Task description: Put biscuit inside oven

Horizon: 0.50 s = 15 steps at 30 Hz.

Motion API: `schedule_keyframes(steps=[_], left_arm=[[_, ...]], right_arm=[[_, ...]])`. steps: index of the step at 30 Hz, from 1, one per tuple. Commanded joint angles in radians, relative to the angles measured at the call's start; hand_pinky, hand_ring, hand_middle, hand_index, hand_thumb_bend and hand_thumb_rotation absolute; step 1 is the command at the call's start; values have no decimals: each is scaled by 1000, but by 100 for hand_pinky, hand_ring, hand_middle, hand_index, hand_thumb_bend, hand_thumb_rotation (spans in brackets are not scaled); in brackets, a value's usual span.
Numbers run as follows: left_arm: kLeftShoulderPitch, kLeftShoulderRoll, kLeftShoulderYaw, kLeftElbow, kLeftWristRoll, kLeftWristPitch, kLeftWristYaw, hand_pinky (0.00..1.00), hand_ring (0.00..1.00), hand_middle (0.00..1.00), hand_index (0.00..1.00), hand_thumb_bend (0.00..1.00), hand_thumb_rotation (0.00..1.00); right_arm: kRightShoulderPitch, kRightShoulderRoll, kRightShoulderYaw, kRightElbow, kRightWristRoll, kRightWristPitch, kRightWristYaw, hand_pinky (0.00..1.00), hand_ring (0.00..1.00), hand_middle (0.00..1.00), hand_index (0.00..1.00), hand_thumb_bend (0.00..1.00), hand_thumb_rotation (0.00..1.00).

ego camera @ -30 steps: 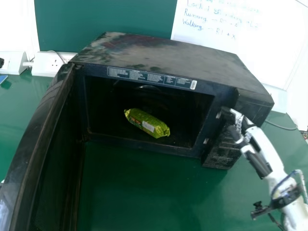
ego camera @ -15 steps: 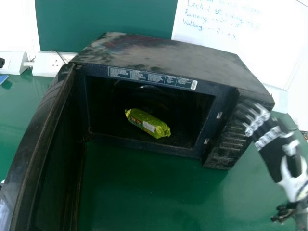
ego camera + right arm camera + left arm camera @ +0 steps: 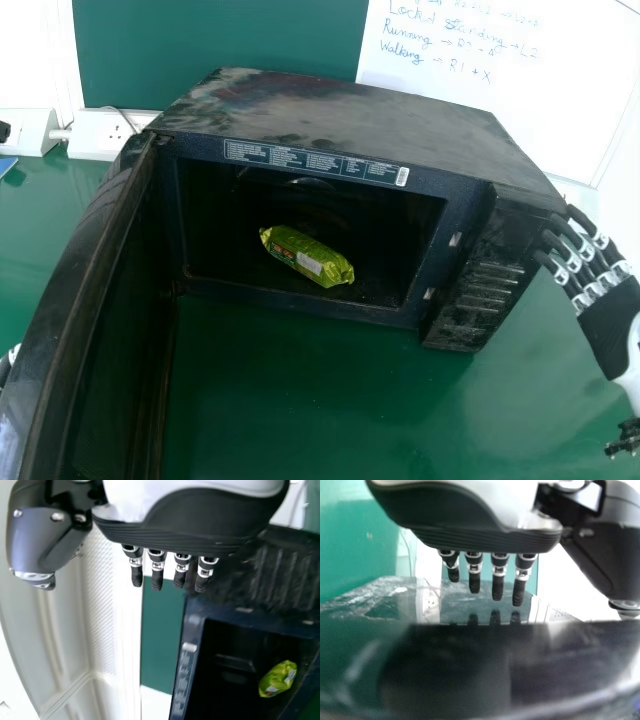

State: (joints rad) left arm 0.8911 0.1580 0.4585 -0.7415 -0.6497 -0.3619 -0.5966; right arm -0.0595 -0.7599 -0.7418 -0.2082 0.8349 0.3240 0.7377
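Observation:
My right hand (image 3: 608, 310) is at the right of the head view, beside the oven's control panel, its fingers straight and holding nothing. In the right wrist view the same hand (image 3: 157, 567) hangs open. A green biscuit pack (image 3: 306, 256) lies on the floor of the black oven (image 3: 350, 115), whose door (image 3: 75, 290) stands wide open at the left. The pack (image 3: 278, 678) also appears inside the cavity in the right wrist view. At the left edge, partly hidden behind the door, is my left hand (image 3: 8, 362); in its wrist view this hand (image 3: 498, 580) has straight fingers near a dark glossy surface.
The oven stands on a green table (image 3: 300, 400). Behind it are a white socket box (image 3: 98, 132) at the left and a whiteboard (image 3: 500, 90) at the right. The open door reaches toward the front left.
My right hand has moved from the front of the control panel out to the right, away from the oven, and its fingers have spread straight. The biscuit pack has stayed in place.

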Motion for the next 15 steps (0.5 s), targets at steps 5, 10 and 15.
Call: schedule_keyframes(steps=[5,10,15], left_arm=[[6,18,5,-44,25,-2,8,85,89,90,91,82,100],[-8,25,-16,-59,43,5,17,80,87,88,88,84,100],[-7,48,-29,-81,105,24,18,79,86,87,87,84,100]], right_arm=[[-2,-14,-10,27,-17,-21,39,100,100,100,100,88,99],[-3,-12,-12,27,-39,-29,29,100,100,100,100,87,97],[-6,-7,-8,14,-50,-27,12,100,100,100,100,83,95]])
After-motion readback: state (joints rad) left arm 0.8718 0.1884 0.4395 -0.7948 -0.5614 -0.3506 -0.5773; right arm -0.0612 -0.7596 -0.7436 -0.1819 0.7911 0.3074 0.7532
